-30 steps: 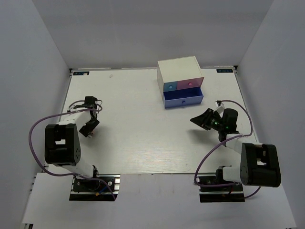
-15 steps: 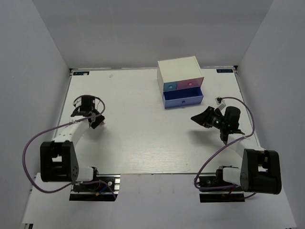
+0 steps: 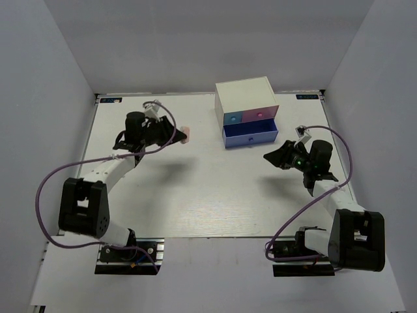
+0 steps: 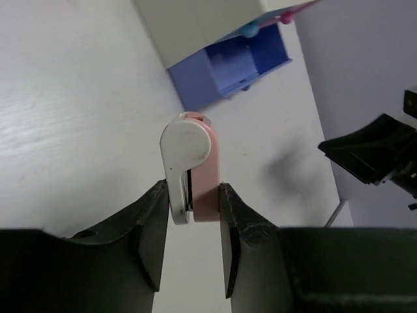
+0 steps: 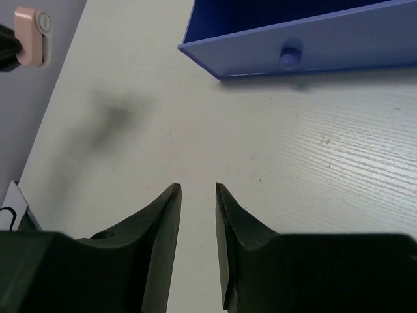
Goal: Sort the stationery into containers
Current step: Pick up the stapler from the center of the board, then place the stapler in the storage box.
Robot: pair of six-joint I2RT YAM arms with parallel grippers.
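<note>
Pale grey walls [image 3: 52, 78] close in a white table [image 3: 195, 195] with a white drawer box [image 3: 244, 93] at its far edge. From above, the wide blue drawer [image 3: 251, 135] stands pulled out beneath the shut small blue drawer [image 3: 231, 119] and small pink drawer [image 3: 260, 115]. Left of the box, the left gripper [image 3: 177, 135] is clenched on a pink-and-white stationery piece [image 4: 195, 163], possibly a correction-tape roller. Both wrist views show its rounded white side. The right gripper [image 5: 197, 189], in front of the box and to its right, faces the wide drawer's knob [image 5: 290, 57]. Its fingers are narrowly parted around nothing.
</note>
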